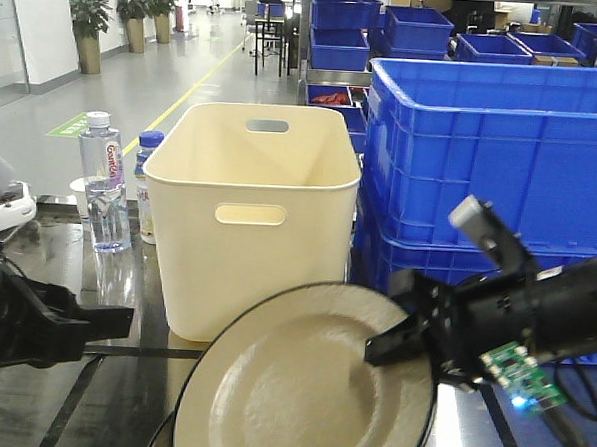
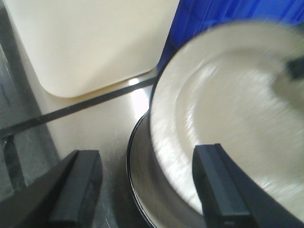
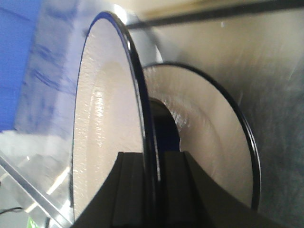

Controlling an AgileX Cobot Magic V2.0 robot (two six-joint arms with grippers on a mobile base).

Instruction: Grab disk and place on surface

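The disk (image 1: 290,393) is a cream plate with a thin dark rim, held tilted on edge just above the surface (image 1: 119,404), a dark glossy tabletop with black tape lines. My right gripper (image 1: 392,344) is shut on the plate's right rim. In the right wrist view its fingers clamp the rim (image 3: 153,159) of the disk (image 3: 104,133), and the plate's mirror image shows in the surface (image 3: 275,71). My left gripper (image 1: 63,326) stands open at the left, holding nothing. In the left wrist view, the left gripper (image 2: 149,190) faces the blurred disk (image 2: 228,109).
A cream plastic bin (image 1: 249,221) stands on the table right behind the plate. Stacked blue crates (image 1: 492,154) fill the right side. Two water bottles (image 1: 106,178) stand at the back left. A tape line (image 1: 142,352) runs across the table in front of the bin.
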